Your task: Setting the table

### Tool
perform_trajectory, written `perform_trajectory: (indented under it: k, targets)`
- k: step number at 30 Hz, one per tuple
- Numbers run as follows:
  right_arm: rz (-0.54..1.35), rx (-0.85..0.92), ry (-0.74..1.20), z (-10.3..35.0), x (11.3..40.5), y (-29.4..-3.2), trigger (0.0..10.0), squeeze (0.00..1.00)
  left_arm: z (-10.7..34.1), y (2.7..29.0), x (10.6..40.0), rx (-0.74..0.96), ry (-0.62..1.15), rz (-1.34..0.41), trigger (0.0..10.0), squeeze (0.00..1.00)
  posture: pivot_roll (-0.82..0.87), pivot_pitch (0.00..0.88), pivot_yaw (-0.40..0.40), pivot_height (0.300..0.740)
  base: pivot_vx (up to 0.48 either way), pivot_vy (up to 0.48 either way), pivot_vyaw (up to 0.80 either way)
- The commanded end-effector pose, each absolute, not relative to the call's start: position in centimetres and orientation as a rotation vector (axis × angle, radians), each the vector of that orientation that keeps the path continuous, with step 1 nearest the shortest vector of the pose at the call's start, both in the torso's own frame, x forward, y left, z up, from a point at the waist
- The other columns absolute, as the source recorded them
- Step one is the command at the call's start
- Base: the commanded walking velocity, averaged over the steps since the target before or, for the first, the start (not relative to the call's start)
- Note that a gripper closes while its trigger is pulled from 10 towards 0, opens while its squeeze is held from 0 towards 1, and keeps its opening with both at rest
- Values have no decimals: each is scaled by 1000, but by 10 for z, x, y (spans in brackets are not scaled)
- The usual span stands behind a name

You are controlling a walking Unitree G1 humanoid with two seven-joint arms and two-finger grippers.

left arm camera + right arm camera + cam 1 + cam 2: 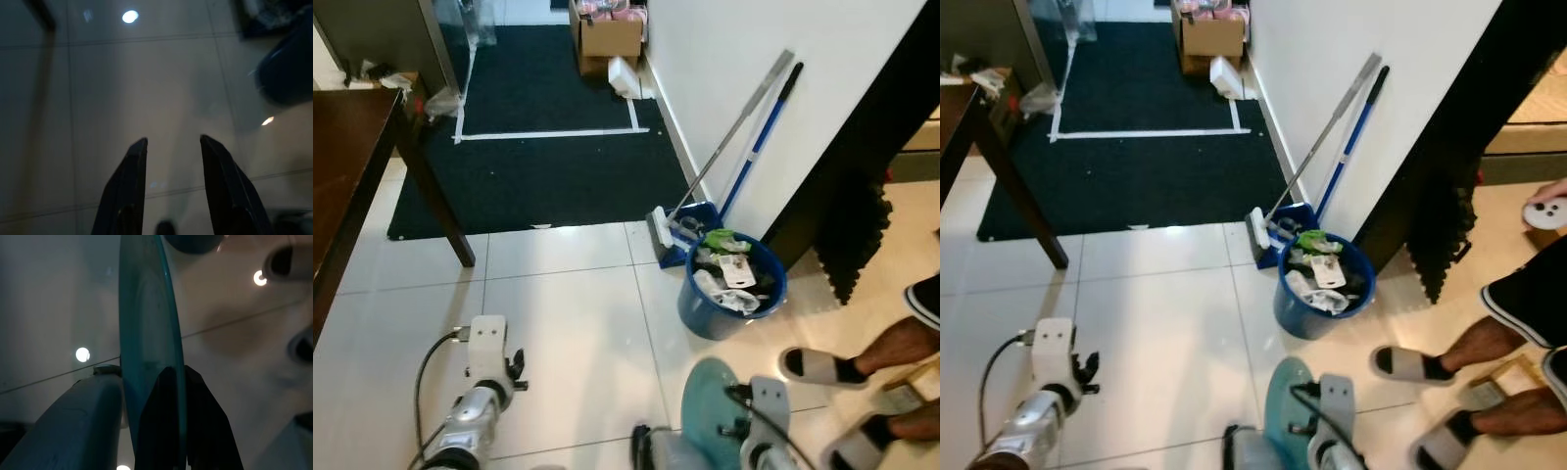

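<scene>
Early in the setting: teal plate [146, 333] pinched on edge between right gripper [168, 382] fingers, left gripper [171, 147] fingers spread and empty over the tiled floor, dark worktop [342, 166] close by on the left, unreached.

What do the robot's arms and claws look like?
Both arms are shiny silver with white boxy wrist blocks. A black cable loops off the left arm. The left claw has two long black tapered fingers; the right claw is black too.
</scene>
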State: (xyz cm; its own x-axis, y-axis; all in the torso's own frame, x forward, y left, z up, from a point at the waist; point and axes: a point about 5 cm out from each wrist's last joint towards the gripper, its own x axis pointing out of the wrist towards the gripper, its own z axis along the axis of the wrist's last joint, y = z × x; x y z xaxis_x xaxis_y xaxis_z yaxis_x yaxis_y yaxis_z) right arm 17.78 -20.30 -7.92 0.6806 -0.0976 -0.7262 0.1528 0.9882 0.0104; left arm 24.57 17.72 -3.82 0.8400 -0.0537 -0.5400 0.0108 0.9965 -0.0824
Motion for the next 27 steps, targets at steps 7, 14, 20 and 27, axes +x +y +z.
perform_trajectory:
  k: [7, 14, 20, 27]
  targets:
    - [-151, 81, 824, -81, 173, -204, 10000, 0, -45, 183, 235, -75, 605, -16, 10000, 0, 56, 71, 18, 740, 304, 0, 0]
    - [-148, 82, 825, -82, 172, -203, 10000, 0, -45, 184, 235, -75, 605, -15, 10000, 0, 57, 75, 18, 740, 306, 0, 0]
    - [-149, 81, 827, -82, 172, -203, 10000, 0, -45, 184, 235, -75, 604, -14, 10000, 0, 58, 78, 18, 740, 304, 0, 0]
    - [-147, 81, 826, -82, 172, -203, 10000, 0, -45, 185, 235, -76, 604, -12, 10000, 0, 59, 79, 17, 740, 304, 0, 0]
